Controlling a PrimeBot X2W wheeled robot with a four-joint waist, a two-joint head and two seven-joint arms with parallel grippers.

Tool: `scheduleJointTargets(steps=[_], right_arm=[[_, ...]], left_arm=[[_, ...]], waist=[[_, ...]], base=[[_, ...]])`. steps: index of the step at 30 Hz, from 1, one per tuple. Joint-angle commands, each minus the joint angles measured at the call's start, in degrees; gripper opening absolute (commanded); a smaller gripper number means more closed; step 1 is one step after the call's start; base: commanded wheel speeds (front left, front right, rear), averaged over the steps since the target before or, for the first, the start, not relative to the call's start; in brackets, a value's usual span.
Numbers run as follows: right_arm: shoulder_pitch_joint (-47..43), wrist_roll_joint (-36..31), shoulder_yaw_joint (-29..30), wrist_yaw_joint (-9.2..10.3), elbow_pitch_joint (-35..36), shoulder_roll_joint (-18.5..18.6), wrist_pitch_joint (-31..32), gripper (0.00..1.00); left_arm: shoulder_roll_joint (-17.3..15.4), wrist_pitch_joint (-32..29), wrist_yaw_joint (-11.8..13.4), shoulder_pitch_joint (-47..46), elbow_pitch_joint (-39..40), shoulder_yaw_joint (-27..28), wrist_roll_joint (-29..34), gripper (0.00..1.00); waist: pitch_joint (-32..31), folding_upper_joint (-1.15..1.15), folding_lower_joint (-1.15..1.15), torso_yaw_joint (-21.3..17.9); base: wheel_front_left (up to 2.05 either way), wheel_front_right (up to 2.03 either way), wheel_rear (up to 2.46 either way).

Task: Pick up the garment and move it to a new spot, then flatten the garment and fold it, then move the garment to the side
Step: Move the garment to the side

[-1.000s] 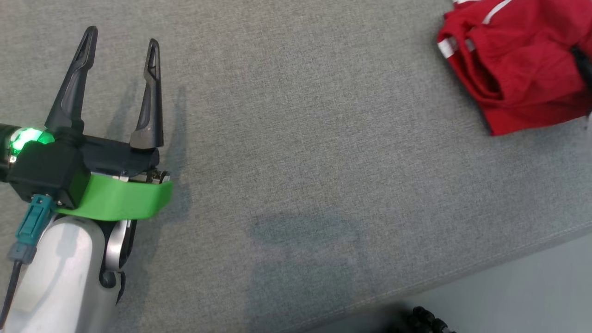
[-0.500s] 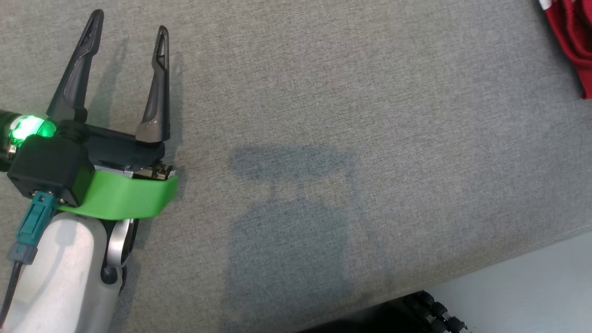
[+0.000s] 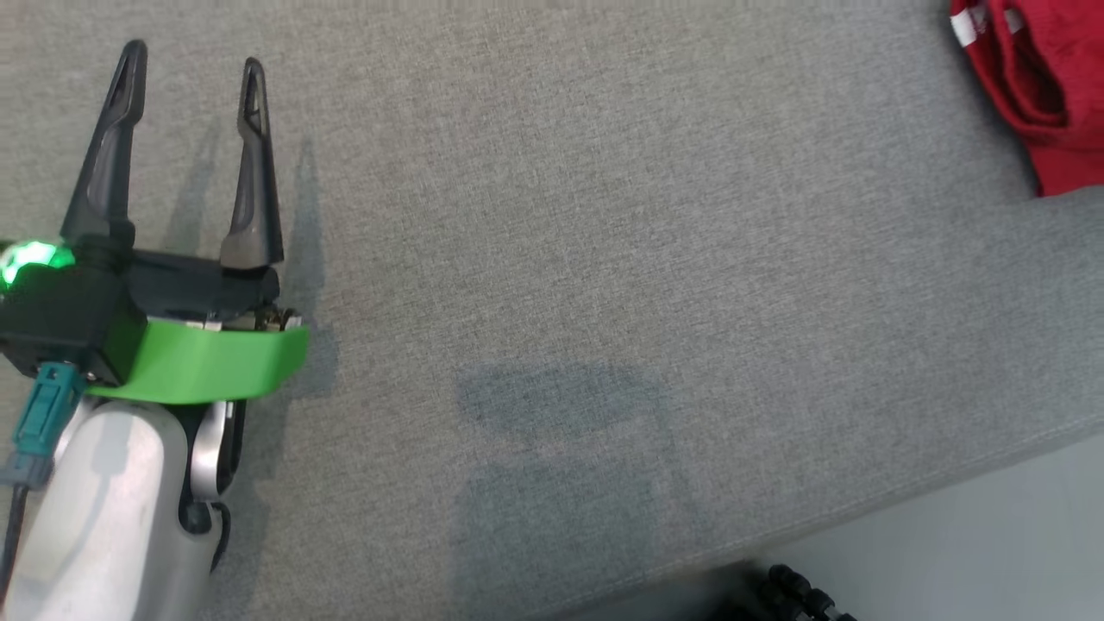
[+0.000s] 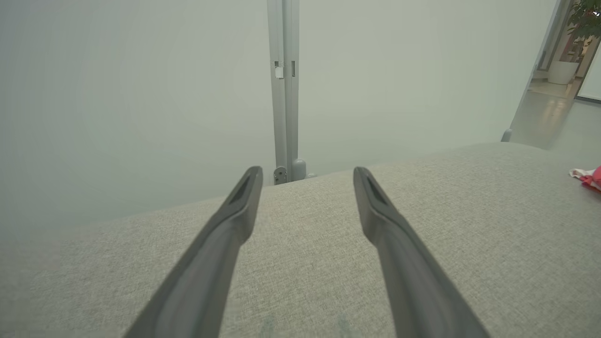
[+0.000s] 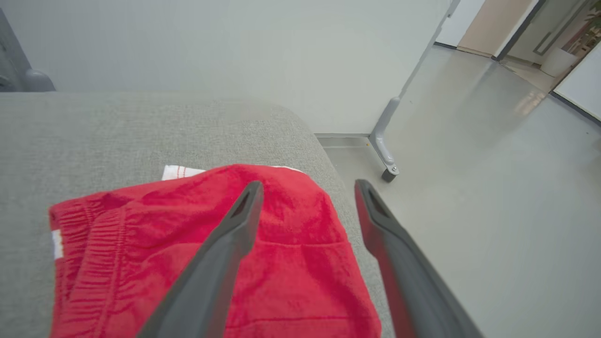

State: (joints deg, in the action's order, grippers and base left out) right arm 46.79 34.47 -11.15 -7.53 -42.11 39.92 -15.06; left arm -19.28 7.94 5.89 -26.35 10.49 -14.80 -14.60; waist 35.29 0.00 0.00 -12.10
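The garment (image 3: 1039, 95), red with white trim, lies folded at the far right of the grey fabric surface (image 3: 569, 259). It sits near that surface's right edge in the right wrist view, garment (image 5: 141, 253). My right gripper (image 5: 307, 188) is open above it, its fingers wide apart and holding nothing. My left gripper (image 3: 191, 62) hovers open and empty over the left side of the surface, far from the garment. In the left wrist view the left gripper (image 4: 307, 173) points across bare fabric, with a small bit of the garment (image 4: 589, 177) at the far right.
The grey surface's front edge (image 3: 862, 517) runs diagonally at lower right, with pale floor (image 3: 992, 543) beyond. A dark part of the robot base (image 3: 793, 595) shows at the bottom. A partition wall with a metal post (image 4: 284, 89) stands behind the surface.
The garment sits nearer the frame's right edge than a second ago. The right finger that lay against the garment then is gone from the head view.
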Motion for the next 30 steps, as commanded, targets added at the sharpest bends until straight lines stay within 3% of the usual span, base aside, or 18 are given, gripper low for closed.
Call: scheduleJointTargets(steps=[1,7,16,30], right_arm=[[-3.62,-1.98,3.37,0.08,2.97,-2.16,-0.20,1.00],[-13.94,-9.46,13.25,0.08,15.95,-11.21,-0.20,1.00],[-23.26,-15.59,14.97,0.07,28.82,-22.79,-0.22,1.00],[-28.62,-19.98,10.87,0.07,34.10,-28.75,1.49,1.00]], left_arm=[[0.14,0.49,0.65,1.74,-0.52,0.40,-0.58,1.00],[0.84,1.16,2.61,6.26,-1.49,1.66,-2.15,1.00],[1.86,2.92,3.91,12.30,-2.42,3.33,-5.22,1.00],[2.60,5.09,3.27,18.81,-4.63,3.23,-7.27,1.00]], waist=[[-4.01,0.00,0.00,0.05],[-9.10,0.00,0.00,1.28],[-14.29,0.00,0.00,5.65],[-20.79,0.00,0.00,11.46]], base=[[0.00,0.00,0.00],[0.00,0.00,0.00],[0.00,0.00,0.00],[0.00,0.00,0.00]])
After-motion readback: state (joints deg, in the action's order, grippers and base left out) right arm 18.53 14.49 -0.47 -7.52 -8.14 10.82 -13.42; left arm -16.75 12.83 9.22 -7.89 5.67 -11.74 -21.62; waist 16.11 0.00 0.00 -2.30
